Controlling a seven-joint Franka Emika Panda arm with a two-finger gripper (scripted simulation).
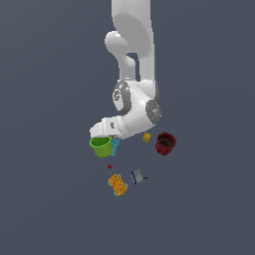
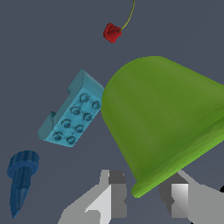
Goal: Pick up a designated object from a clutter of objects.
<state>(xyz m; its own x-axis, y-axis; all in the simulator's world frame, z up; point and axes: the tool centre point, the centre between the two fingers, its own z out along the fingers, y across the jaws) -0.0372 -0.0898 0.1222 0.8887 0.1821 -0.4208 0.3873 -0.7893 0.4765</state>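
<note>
hanging under the white arm (image 1: 130,94) in the exterior view, the green cup (image 1: 101,146) is seen at the gripper (image 1: 102,133), with the light-blue brick (image 1: 115,145) touching it on the exterior view's right. the dark red cup (image 1: 165,143) stands well apart on that side, the small yellow block (image 1: 146,137) between. the orange block (image 1: 118,184) and grey-blue box (image 1: 137,176) lie lower in the picture.

in the wrist view, the green cup's (image 2: 166,118) rim is gripped between the two fingers (image 2: 114,192) of the gripper (image 2: 144,194), one on either side of the wall. the light-blue brick (image 2: 72,116) is shown just beside the cup, a blue screw (image 2: 19,177) and a red cherry (image 2: 112,32) apart from it.
</note>
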